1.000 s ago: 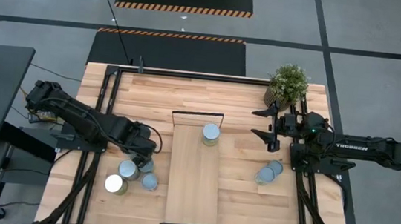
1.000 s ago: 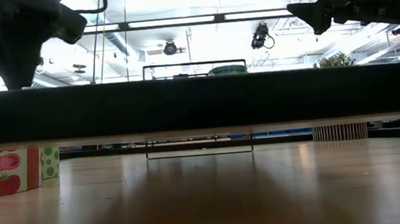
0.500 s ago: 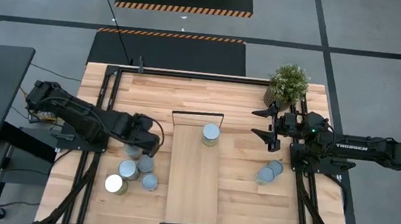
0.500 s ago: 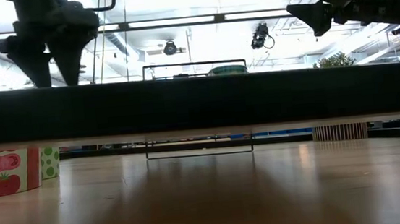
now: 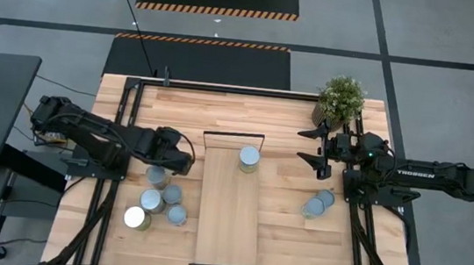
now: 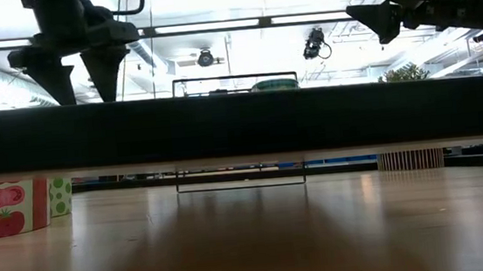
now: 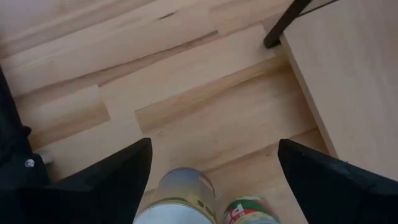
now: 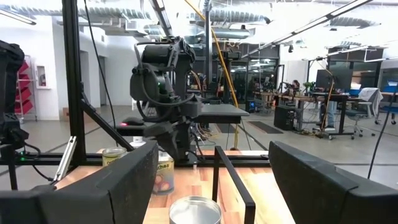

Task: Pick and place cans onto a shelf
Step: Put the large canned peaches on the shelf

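- The counter (image 5: 290, 129) is a pale wood top with a black frame along its sides and far edge.
- The shelf (image 5: 228, 220) lies lengthwise down the middle of the counter, a long pale board with thin black bars at its two short ends.
- The left arm reaches in from the left side of the counter, and its end effector (image 5: 180, 155) hovers just beside the shelf's far left corner, above the counter and clear of the cans. Its fingers stand wide apart, as the left wrist view and the low view (image 6: 79, 76) both show, with nothing between them.
- The right arm waits at the right side of the counter, and its end effector (image 5: 315, 147) is raised and points toward the shelf, fingers apart and empty.
- A potted plant (image 5: 340, 97) stands at the far right corner of the counter, just behind the right arm.
- One can (image 5: 249, 158) stands upright on the far end of the shelf, near the black end bar.
- A group of cans (image 5: 160, 197) stands on the counter to the left of the shelf; the nearest one (image 5: 157, 175) sits just below the left end effector, and one (image 5: 133, 218) has a bright white top.
- Two more cans (image 5: 319, 204) stand touching each other on the counter to the right of the shelf, near the right arm's base.
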`<state>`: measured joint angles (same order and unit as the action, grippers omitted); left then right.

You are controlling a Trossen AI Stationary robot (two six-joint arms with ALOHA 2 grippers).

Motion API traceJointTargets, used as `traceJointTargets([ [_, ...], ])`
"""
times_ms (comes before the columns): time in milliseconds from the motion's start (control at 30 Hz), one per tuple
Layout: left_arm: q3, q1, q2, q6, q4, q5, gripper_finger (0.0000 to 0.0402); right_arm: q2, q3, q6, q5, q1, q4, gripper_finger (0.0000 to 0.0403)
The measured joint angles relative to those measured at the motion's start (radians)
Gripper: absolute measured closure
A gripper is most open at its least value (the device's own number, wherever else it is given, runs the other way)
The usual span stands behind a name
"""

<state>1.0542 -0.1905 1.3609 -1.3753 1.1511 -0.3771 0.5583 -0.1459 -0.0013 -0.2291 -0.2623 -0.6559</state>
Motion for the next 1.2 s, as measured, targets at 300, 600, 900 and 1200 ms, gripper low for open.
traceJointTargets([
  [300, 0.0, 0.003, 0.001, 0.203, -0.059, -0.056, 0.0047, 0.0, 0.0, 0.0, 0.0, 0.0, 0.0, 0.0089],
  [600, 0.0, 0.003, 0.016, 0.294, -0.098, -0.049, 0.004, 0.0, 0.0, 0.0, 0.0, 0.0, 0.0, 0.0089],
  [900, 0.0, 0.003, 0.015, 0.279, -0.081, -0.068, 0.0004, 0.0, 0.0, 0.0, 0.0, 0.0, 0.0, 0.0089],
  [1200, 0.0, 0.002, 0.015, 0.28, -0.066, -0.079, 0.0012, 0.0, 0.0, 0.0, 0.0, 0.0, 0.0, 0.0089],
])
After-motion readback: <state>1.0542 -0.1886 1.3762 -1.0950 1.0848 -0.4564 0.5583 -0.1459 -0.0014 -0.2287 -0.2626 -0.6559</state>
